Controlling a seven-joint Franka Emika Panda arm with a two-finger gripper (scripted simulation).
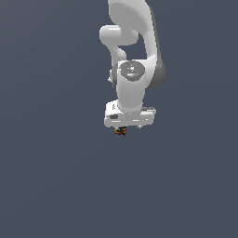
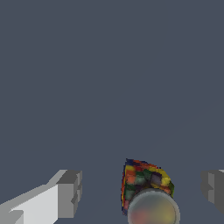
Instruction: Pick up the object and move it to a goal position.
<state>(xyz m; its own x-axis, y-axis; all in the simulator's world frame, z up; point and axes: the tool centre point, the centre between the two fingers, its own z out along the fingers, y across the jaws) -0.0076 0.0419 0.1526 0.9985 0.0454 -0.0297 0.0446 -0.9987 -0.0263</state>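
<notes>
The object [image 2: 142, 177] is a tiny lump with red, orange, yellow and dark patches. In the wrist view it sits between my two grey fingertips [image 2: 70, 192], closer to the one at the picture's edge, and neither fingertip touches it. My gripper [image 2: 141, 191] is open, with its jaws wide apart. In the exterior view the object [image 1: 120, 131] peeks out just under the white hand, and the gripper [image 1: 128, 127] is right over it. The fingers themselves barely show in that view.
A pale, blurred round shape [image 2: 153, 211] overlaps part of the object in the wrist view; I cannot tell what it is. The white arm [image 1: 135, 56] rises above the hand. A plain dark grey surface [image 1: 56, 176] lies all around.
</notes>
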